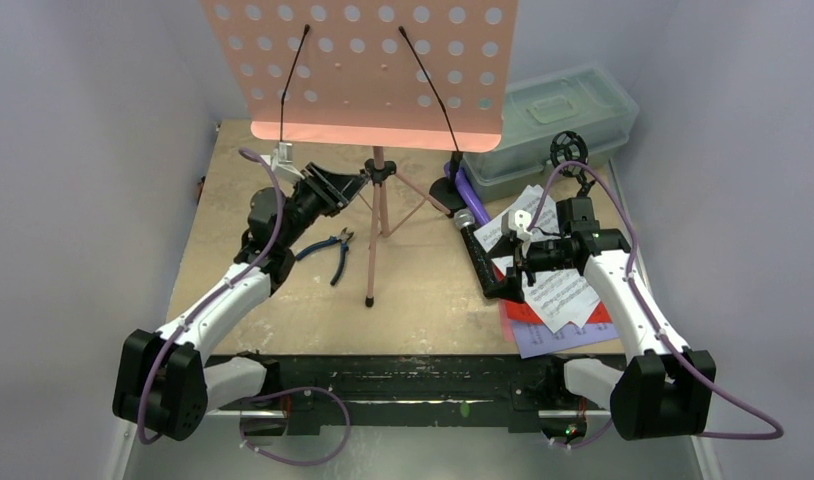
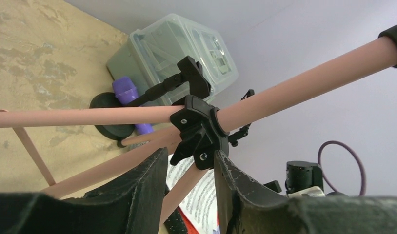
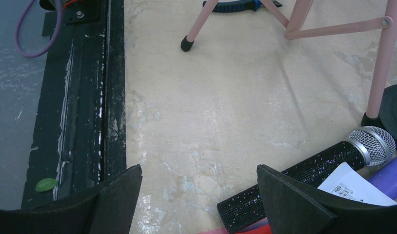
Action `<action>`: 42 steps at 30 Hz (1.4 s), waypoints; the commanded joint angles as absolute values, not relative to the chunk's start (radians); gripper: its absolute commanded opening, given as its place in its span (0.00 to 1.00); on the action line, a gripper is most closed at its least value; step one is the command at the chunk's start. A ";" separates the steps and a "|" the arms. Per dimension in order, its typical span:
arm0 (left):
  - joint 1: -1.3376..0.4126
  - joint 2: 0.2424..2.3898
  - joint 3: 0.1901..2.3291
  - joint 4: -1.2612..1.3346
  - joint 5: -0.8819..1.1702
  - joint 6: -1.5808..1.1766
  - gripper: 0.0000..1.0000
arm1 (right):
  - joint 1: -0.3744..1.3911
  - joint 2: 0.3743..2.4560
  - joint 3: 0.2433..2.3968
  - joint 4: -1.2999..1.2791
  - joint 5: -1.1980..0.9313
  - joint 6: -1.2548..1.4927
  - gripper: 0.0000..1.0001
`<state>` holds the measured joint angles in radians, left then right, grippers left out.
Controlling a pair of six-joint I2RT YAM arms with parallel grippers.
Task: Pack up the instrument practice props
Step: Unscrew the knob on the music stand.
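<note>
The pink tripod music rack (image 1: pixel 368 70) stands at the table's middle back, its perforated panel high up. My left gripper (image 1: pixel 348 185) (image 2: pixel 190 152) is at the rack's black leg hub (image 2: pixel 199 124), jaws open a narrow way, with the hub's lower tab and a pink leg in the gap. My right gripper (image 1: pixel 518 255) (image 3: pixel 197 168) hangs wide open and empty over bare table, beside the black silver-headed mic (image 1: pixel 483 262) (image 3: pixel 308 168). That mic lies at the left edge of the printed music sheets (image 1: pixel 558 290). The purple mic (image 1: pixel 466 185) (image 2: pixel 126 90) leans by a black round-based mic support (image 1: pixel 445 190).
A translucent greenish lidded box (image 1: pixel 558 115) sits at the back right, a second black mic support (image 1: pixel 568 150) in front of it. Blue-handled pliers (image 1: pixel 333 250) lie left of the rack's front leg (image 1: pixel 371 270). A black rail (image 3: pixel 89 97) runs along the near edge.
</note>
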<state>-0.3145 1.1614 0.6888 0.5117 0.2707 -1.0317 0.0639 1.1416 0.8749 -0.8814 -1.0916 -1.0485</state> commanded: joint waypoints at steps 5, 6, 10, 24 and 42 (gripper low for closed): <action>-0.308 1.213 0.722 0.569 0.224 -1.225 0.36 | 0.059 1.154 0.903 -0.915 -1.118 -1.083 0.91; -0.308 1.220 0.726 0.561 0.227 -1.241 0.34 | 0.058 1.154 0.903 -0.916 -1.118 -1.083 0.91; -0.308 1.228 0.727 0.512 0.218 -1.329 0.10 | 0.059 1.154 0.902 -0.917 -1.117 -1.087 0.92; -0.308 1.134 0.683 0.436 0.210 -1.836 0.10 | 0.059 1.158 0.903 -0.928 -1.120 -1.094 0.92; -0.305 0.915 0.556 0.401 0.170 -1.348 0.60 | 0.059 1.158 0.903 -0.936 -1.120 -1.101 0.92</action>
<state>-0.3141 0.9726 0.6075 0.3317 0.1493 -1.5993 0.0639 1.1584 0.8749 -0.9237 -1.0920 -1.0821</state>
